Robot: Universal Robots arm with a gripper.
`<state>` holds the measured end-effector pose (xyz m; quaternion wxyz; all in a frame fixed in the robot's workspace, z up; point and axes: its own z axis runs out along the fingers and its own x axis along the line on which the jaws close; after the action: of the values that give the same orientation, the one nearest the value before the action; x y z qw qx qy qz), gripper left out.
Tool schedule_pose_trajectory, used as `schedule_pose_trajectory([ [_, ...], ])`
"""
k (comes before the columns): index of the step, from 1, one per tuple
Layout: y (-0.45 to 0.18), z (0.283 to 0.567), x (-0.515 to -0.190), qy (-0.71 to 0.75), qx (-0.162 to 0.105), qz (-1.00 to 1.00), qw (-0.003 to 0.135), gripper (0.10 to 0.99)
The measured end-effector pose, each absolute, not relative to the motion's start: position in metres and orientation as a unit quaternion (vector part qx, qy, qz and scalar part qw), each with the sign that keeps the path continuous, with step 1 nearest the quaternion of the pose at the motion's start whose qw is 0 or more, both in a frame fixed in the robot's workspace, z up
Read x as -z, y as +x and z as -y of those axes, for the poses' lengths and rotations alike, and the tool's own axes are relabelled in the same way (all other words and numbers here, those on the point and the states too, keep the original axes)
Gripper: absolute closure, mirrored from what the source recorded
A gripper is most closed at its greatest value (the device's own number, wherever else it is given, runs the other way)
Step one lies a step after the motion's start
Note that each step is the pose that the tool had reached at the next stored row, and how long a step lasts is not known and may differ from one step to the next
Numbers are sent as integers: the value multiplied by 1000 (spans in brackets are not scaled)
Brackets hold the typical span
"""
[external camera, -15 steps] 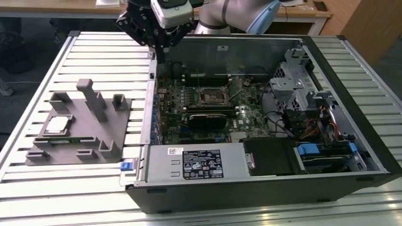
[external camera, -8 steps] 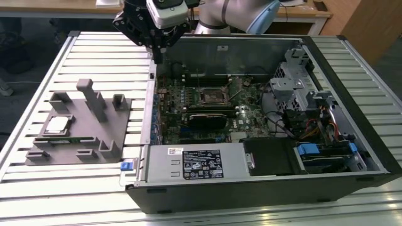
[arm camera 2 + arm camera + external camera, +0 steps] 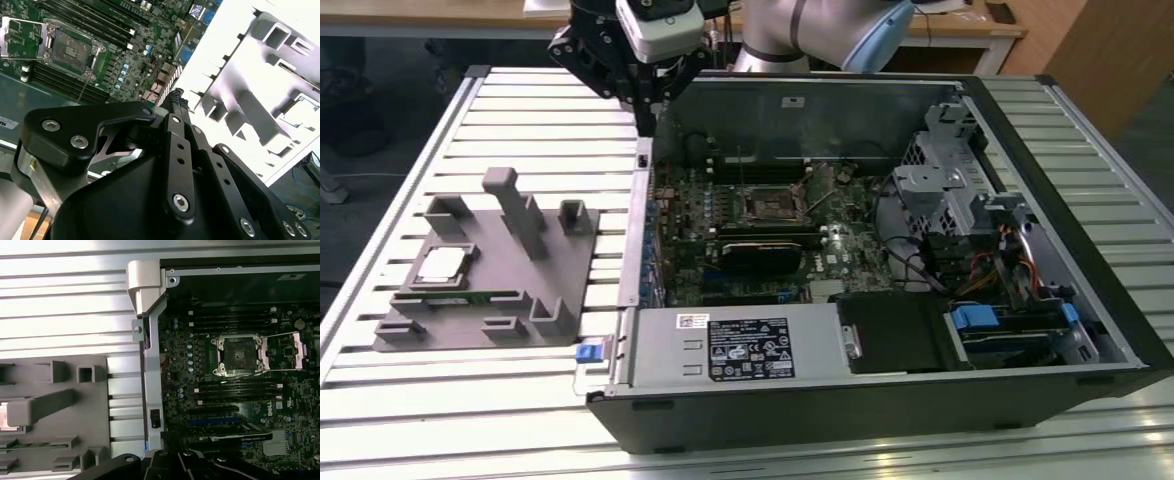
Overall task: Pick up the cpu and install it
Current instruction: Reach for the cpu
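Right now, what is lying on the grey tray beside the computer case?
The cpu lies flat in a recess of the grey tray, with a green memory strip in a slot beside it. What is under the cpu is covered.

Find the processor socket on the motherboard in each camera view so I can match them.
Exterior view: the socket sits at the middle of the motherboard inside the open case.
Second wrist view: socket between dark memory slots, its plate flipped open.
First wrist view: socket between memory slots.
Shared landmark: the grey tray outside the case.
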<state>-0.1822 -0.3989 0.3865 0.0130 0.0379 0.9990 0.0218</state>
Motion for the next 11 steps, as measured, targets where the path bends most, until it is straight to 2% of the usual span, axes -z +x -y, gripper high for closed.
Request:
schedule_pose_trajectory([
  [11,-191,399,-385,38,-22,-999,13,980],
])
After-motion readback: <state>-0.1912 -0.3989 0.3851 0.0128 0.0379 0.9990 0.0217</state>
